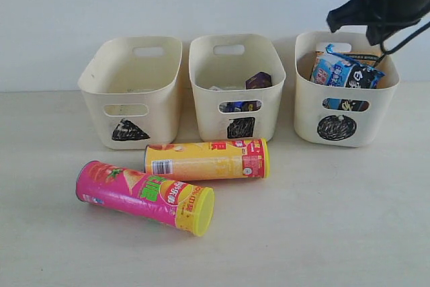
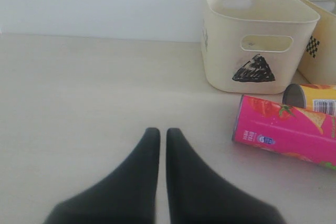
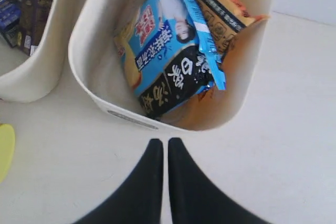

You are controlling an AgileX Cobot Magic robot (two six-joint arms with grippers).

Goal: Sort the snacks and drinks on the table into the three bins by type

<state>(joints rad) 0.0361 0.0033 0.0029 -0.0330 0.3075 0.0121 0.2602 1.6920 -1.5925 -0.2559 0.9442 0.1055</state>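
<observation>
The left cream plastic tub [image 1: 161, 95] is showing a black scribbled triangle [image 1: 130, 130], the middle tub [image 1: 205, 95] a square [image 1: 240, 127], the right tub [image 1: 308, 109] a circle [image 1: 336, 128].

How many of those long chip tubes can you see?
2. The pink tube lies on its side on the table, nearest the exterior camera. The yellow tube lies just behind it, before the bins. The bins' bottoms are partly hidden.

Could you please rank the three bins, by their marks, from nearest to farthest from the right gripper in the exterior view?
1. Circle bin, on the right, just below the right gripper.
2. Square bin, in the middle.
3. Triangle bin, on the left.
</observation>
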